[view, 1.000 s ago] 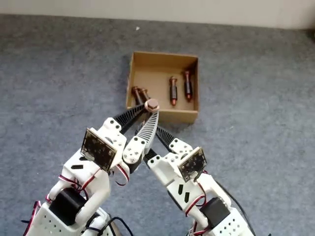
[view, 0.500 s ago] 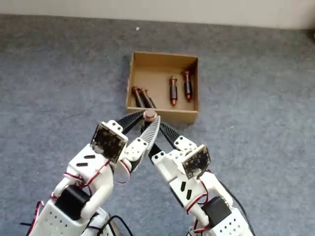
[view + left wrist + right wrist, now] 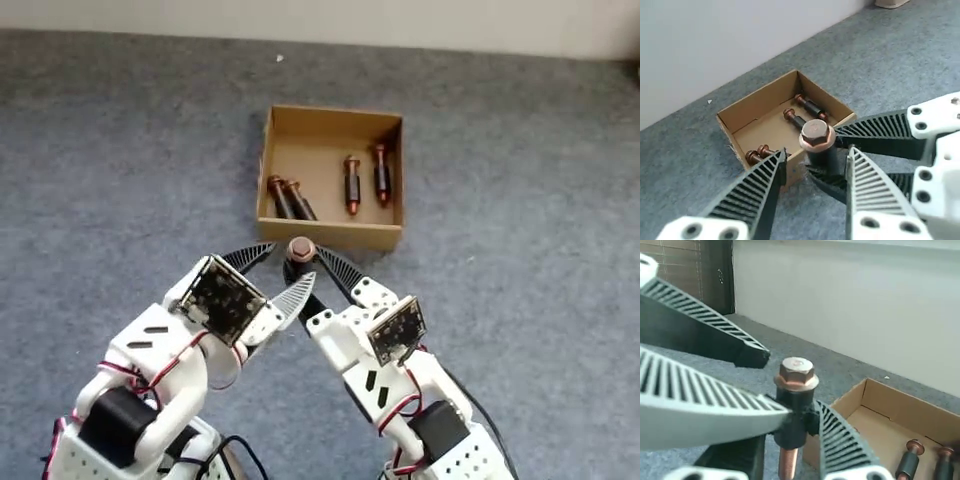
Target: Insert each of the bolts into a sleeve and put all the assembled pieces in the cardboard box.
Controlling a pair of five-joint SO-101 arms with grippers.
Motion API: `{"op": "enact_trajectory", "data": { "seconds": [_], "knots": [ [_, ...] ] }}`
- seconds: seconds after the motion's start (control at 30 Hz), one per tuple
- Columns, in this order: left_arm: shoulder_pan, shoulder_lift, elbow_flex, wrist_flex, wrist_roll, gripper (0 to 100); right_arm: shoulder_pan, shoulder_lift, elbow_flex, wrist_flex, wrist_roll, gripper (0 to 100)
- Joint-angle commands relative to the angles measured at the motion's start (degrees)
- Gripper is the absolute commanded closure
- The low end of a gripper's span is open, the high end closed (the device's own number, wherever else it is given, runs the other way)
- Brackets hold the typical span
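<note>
A copper bolt sits upright in a black sleeve, just in front of the cardboard box. My right gripper is shut on the sleeve, and the bolt's hex head stands above its fingers. My left gripper is open, one finger on either side of the bolt head without touching it. Several assembled bolt-and-sleeve pieces lie inside the box, two by the near left corner and two towards the right.
Grey carpet surrounds the box on all sides. A pale wall runs behind the box. The two arms stand close together, with their fingers overlapping at the bolt.
The left gripper was shut on the bolt head and has opened and let go. The left arm drew back from the box's front edge, with the bolt now held by the right gripper.
</note>
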Motion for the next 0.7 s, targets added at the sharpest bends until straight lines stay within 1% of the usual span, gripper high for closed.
{"op": "enact_trajectory", "data": {
  "seconds": [0.0,0.1,0.2,0.4,0.53,0.67],
  "knots": [
    [-7.25,-3.47,-1.45,6.33,-0.62,79,0.75,-1.63,5.14,-2.07,0.0,99.3],
    [-13.67,-10.42,1.45,8.26,-0.44,79,0.75,-1.36,5.14,-2.07,0.0,99.3],
    [-18.59,-18.86,6.9,10.46,-0.44,79,0.84,-1.19,5.05,-2.07,0.0,99.3],
    [-28.18,-17.1,17.89,10.37,-0.7,90,5.41,-1.1,4.7,-1.98,-0.09,99.3],
    [-29.23,-17.63,25.36,7.21,-0.62,93,8.57,-1.1,4.62,-1.98,-0.09,99.3],
    [-29.05,-17.63,32.92,5.63,-0.7,92,11.56,-1.1,3.38,-1.98,-3.69,99.3]
  ]
}}
